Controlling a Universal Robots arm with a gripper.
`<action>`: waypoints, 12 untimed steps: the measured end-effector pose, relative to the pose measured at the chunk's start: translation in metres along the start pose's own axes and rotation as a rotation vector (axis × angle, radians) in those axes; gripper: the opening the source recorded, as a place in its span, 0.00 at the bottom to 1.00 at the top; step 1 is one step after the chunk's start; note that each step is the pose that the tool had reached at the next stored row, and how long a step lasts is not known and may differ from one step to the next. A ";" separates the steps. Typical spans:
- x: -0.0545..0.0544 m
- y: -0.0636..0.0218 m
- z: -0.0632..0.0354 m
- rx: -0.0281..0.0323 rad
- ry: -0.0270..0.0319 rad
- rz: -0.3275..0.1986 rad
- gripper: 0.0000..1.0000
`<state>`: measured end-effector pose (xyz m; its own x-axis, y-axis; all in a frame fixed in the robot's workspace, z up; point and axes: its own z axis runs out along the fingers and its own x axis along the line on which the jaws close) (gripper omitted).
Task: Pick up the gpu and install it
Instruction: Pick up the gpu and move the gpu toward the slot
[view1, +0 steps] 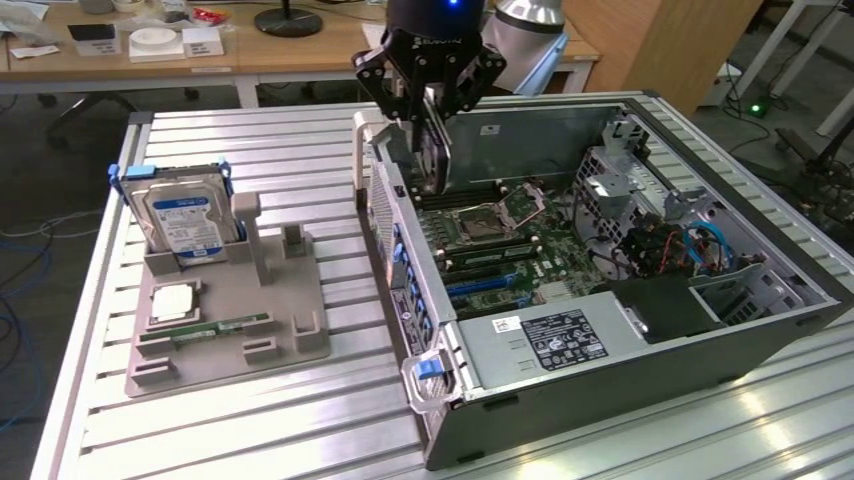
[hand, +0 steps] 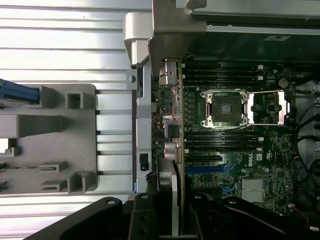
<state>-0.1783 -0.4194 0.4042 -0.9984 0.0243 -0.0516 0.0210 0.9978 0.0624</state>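
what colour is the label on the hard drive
Blue and white label on the hard drive, clearest in the exterior view.

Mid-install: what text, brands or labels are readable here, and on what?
"DELL": on the motherboard, turned sideways.
Hard drive label: too small to read.
Power supply label: too small to read.
Gripper lettering: blurred, unreadable.

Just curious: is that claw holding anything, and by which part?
Yes, the gripper grips the gpu by its top edge, above the open computer case.

Exterior: high, oblique, wide. Wrist: close, straight down. Shared: motherboard (view1: 534, 255) (hand: 260, 165).
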 end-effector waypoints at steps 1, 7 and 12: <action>-0.001 0.0000 0.0002 -0.0001 -0.0005 0.000 0.28; -0.006 0.0001 0.0010 -0.0001 -0.0035 0.000 0.28; -0.010 0.0001 0.0017 -0.0002 -0.0061 0.000 0.28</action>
<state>-0.1679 -0.4194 0.4030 -0.9980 0.0243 -0.0576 0.0207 0.9978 0.0626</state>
